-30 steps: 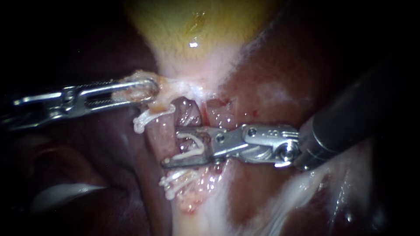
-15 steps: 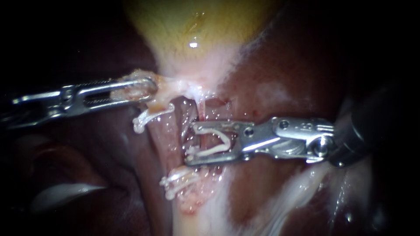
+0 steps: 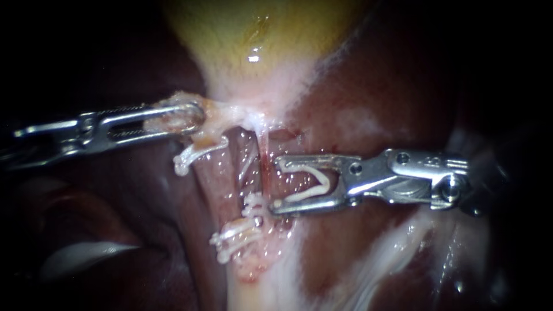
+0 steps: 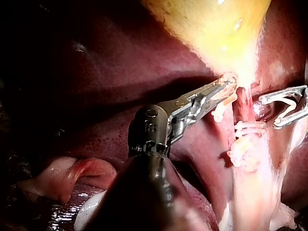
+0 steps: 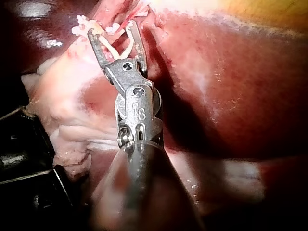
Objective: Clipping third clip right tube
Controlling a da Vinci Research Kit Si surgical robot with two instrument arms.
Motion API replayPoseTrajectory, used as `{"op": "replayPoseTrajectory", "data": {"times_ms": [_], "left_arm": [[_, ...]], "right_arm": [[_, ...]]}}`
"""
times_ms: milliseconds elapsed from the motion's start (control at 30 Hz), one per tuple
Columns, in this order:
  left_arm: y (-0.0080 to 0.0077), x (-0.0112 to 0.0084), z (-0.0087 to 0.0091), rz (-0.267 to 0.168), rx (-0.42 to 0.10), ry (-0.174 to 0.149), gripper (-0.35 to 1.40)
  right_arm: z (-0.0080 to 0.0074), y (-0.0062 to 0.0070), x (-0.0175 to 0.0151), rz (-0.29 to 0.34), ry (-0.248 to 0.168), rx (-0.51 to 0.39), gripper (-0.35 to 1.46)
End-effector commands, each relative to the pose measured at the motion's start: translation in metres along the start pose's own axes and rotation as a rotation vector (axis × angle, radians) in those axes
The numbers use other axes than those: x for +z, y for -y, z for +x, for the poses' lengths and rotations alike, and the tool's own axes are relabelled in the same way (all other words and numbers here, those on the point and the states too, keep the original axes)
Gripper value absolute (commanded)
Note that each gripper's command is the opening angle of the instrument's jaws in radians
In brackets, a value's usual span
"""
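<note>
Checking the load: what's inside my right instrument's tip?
An open white clip sits in the right instrument. The thin red tube lies just beyond it, not inside. What lies under the metal is hidden.

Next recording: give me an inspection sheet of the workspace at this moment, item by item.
surface: wet dark-red liver; yellowish gallbladder above it
job's things: right tube, thin, just beside the right jaw tips; loaded clip, unclosed; white clips already set nearby
clutter: nothing seen
end effectors: left instrument, jaws shut on neck tissue below the gallbladder; right instrument, jaws wide apart, carrying the loaded clip, not around the tube
cables: nothing seen
surroundings: dark, nothing seen
</note>
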Motion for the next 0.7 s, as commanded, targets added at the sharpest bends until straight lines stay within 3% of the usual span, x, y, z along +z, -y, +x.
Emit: {"op": "replayPoseTrajectory", "data": {"times_ms": [33, 700], "left_arm": [[0.0, 0.0, 0.0, 0.0, 0.0, 0.0, -0.35], [0.0008, 0.0002, -0.0001, -0.004, -0.001, 0.001, -0.35]], "right_arm": [[-0.0003, -0.0002, 0.0001, -0.002, 0.0, 0.0, 0.5], [-0.0019, -0.003, 0.0031, -0.025, -0.002, -0.001, 0.5]]}}
